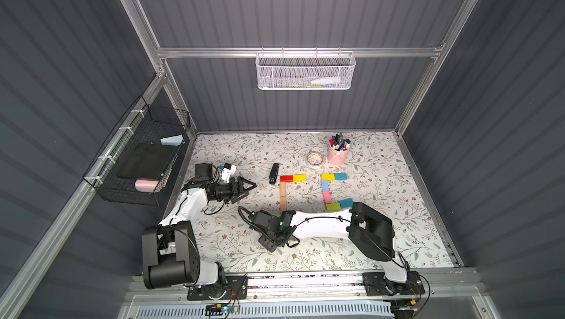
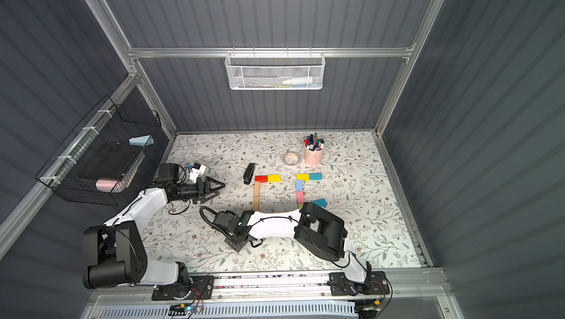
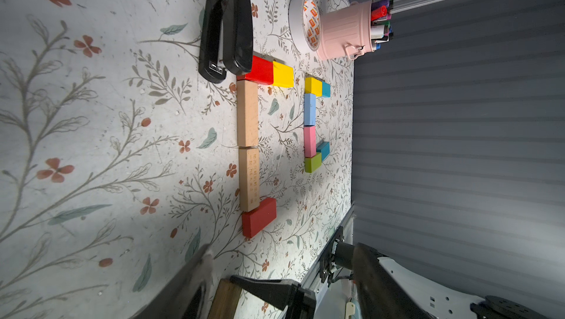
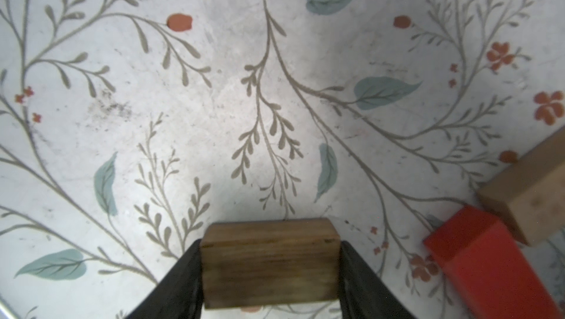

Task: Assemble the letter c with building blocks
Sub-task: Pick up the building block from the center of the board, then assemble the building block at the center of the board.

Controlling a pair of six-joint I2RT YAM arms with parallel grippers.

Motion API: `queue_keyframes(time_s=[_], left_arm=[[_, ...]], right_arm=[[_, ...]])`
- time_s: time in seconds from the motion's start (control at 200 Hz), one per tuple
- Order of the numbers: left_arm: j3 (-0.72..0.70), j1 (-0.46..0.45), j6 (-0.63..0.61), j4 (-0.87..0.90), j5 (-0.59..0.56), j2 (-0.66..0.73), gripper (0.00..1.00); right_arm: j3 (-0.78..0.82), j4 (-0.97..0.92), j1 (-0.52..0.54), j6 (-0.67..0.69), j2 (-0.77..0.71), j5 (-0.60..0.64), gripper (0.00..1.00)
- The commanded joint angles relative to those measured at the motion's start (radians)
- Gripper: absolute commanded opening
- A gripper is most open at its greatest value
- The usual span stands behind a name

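Sitting between right fingers (image 4: pixel 180 280), wooden block (image 4: pixel 270 262) touches both.

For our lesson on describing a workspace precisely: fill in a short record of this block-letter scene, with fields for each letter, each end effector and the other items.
multicolour letter: six blocks, C-shaped
wood-spined letter: five blocks; lower arm is only one red block
right end effector: closed on brown block
left end effector: open, empty
other items: stapler, tape roll, pen cup
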State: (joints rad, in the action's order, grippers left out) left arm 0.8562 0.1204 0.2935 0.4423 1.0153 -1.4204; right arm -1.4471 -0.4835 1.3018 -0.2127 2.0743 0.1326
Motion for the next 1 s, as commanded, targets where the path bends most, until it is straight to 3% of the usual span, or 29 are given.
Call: queue_keyframes(time_s=[0.0,0.525,0.996], left_arm=[[-0.014,-0.003,-0.025,0.006,-0.004,0.005,0.7],[-0.019,-0.113,-0.015,0.01,-0.07,0.024,0.71],[-0.027,-0.199,-0.008,0.012,-0.104,0.048,0.71]], right_arm=[[0.056,0.042,-0.032,-0.038,-0.063,-0.04,0.48],[0.37,0.231,-0.222,-0.326,-0.396,-0.117,0.42],[0.498,0.159,-0.382,-0.427,-0.57,-0.106,0.42]])
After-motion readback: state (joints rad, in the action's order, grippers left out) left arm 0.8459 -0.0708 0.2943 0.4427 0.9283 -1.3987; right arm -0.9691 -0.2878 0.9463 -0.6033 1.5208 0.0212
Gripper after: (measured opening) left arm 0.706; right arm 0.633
